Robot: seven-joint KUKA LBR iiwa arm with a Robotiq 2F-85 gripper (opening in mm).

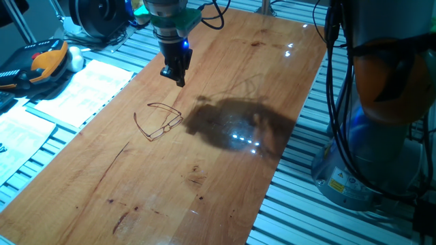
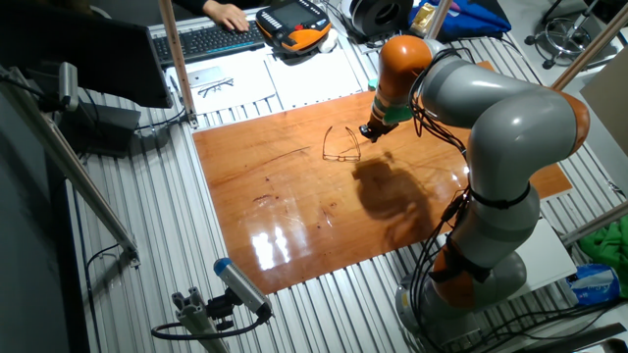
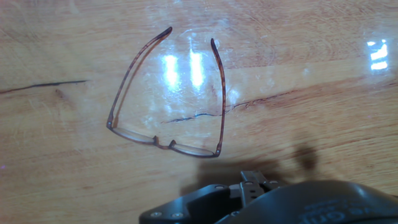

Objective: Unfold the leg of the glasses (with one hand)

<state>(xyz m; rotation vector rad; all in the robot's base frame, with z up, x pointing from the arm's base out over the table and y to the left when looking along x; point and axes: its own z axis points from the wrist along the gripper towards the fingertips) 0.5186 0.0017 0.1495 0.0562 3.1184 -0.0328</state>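
Lying on bench: the glasses (image 1: 159, 120) rest flat on the wooden bench (image 1: 225, 170), both legs apparently swung out from the front.
Fingers: the gripper (image 1: 180, 79) hangs above and just beyond the glasses, holding nothing; it is fully shut.
Step advice: probably check each hinge is fully open; any push should be light, the wire frame slides.
Surroundings: papers (image 1: 82, 88) beside the bench, well apart; nothing blocks.

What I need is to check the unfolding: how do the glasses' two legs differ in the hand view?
The left-side leg slants inward from the rims; the right-side leg stands nearly square to them. The right-side leg crosses a dark scratch; the left-side leg lies on bare wood. Both look unfolded, thin and reddish-brown.
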